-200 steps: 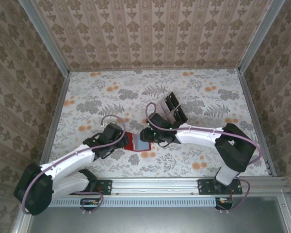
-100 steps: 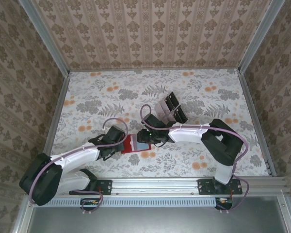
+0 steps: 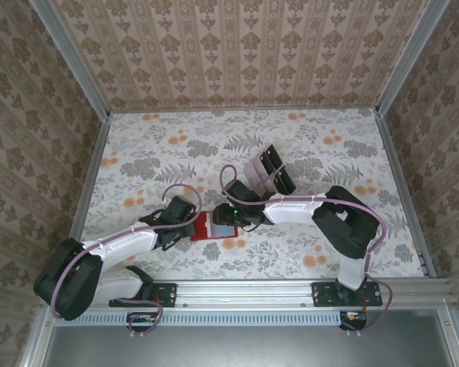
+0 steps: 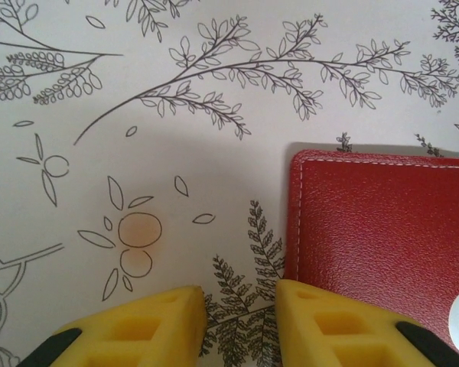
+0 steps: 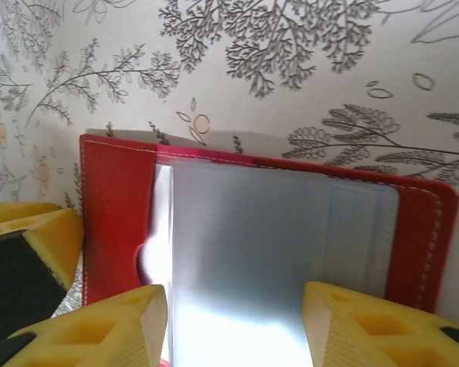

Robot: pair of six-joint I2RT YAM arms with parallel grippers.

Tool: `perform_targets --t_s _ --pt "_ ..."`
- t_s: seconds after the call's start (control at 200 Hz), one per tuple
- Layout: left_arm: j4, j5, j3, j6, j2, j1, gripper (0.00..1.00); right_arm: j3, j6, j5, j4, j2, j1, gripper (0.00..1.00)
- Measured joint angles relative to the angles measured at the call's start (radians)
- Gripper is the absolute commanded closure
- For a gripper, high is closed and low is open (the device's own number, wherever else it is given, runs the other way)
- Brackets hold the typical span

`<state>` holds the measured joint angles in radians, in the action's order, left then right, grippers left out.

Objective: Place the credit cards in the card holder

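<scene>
**Reader:** Left to right, what is hidden or cut off?

**Legend:** Left wrist view: the card holder (image 4: 375,229) runs off the right frame edge. Its near edge is covered by the right finger of the left claw (image 4: 241,294). Right wrist view: the near edge of the holder's clear plastic sleeves is cut off by the bottom frame edge. Glare bleaches their lower face. Top view: both claws overlap the holder's ends.

**Reader:** How does the holder look, and where is it?

**Legend:** It is red, grained and leather-like, with white stitching along rounded corners. It lies open on the floral desk (image 4: 176,115), toward the near edge, between the two claws. A pale pocket shows inside at the right.

**Reader:** What holds what?

**Legend:** The holder's clear plastic sleeves lie on its inner face, their far edge just short of the stitched border. Farther back and well apart, a clear tray (image 3: 269,172) carries dark rectangles (image 3: 283,180), too small to identify.

**Reader:** And the claws?

**Legend:** The fingers of the left claw stand close together, with a narrow strip of bare desk between them. Those of the right claw (image 5: 233,294) are spread, one finger over each side margin of the sleeves.
</scene>
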<state>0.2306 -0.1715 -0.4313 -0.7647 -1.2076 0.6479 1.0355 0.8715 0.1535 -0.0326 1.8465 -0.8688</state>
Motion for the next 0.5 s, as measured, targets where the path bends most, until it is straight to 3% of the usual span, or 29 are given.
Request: perform_targets --t_s 0.5 --pt "0.004 0.053 -0.03 0.055 -0.047 -0.042 0.63 0.019 0.057 0.073 0.089 0.033 0.0 0.48"
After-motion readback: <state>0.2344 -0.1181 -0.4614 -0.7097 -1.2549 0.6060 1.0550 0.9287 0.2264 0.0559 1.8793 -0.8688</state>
